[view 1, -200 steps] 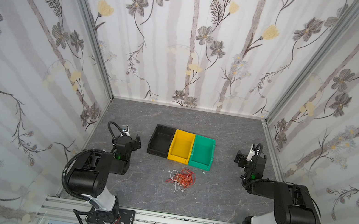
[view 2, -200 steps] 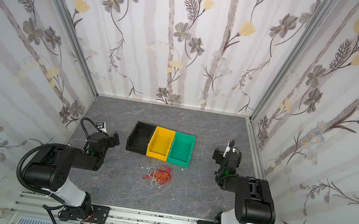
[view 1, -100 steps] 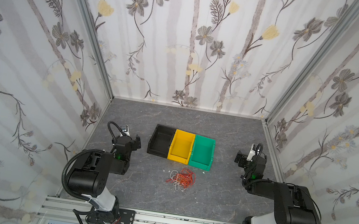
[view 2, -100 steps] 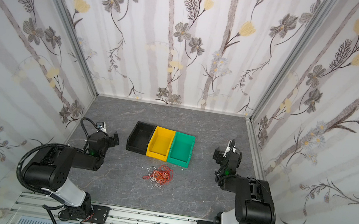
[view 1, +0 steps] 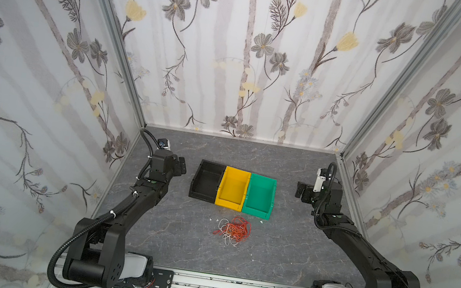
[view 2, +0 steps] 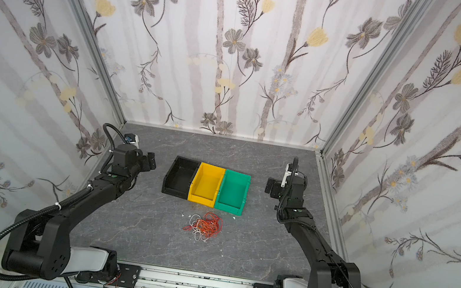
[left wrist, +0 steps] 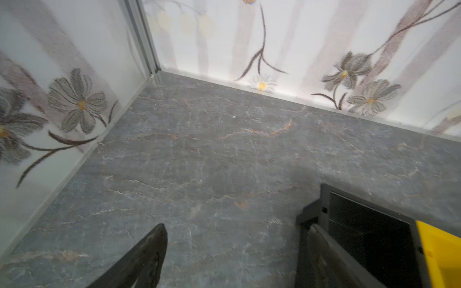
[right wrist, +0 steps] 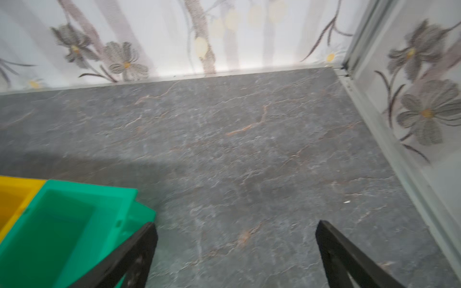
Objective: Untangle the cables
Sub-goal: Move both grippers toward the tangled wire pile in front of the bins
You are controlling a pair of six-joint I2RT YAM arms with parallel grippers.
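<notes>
Cables: one small clump of red, orange and white wire, loops crossing throughout. It lies on the grey table just in front of the bin row, below the join of the yellow bin and green bin. Whether the topmost loop touches the green bin's foot, I cannot tell. All three bins look empty, and nothing has been sorted yet.

Left gripper: jaws spread, nothing between them in the wrist view. It sits just beside the black bin, well apart from the clump.

Right gripper: jaws spread wide and empty. It is off to the side of the green bin, also well apart from the clump.

Step in hand, as I judge it: the approach, with no contact made.

Risks from here:
- The wire is far thinner than a finger. A pinch may catch several strands at once, and pulling would then tighten the knot.
- A lift with one gripper probably carries the whole clump. The second gripper must pin the rest down.
- Springy loops may snag on the bin fronts, being so close.
- The left gripper, swinging inward, could clip the black bin's corner and shove the row onto the wires.
- White strands read poorly against the pale veins in the table, so a mis-aimed grasp is likely.
</notes>
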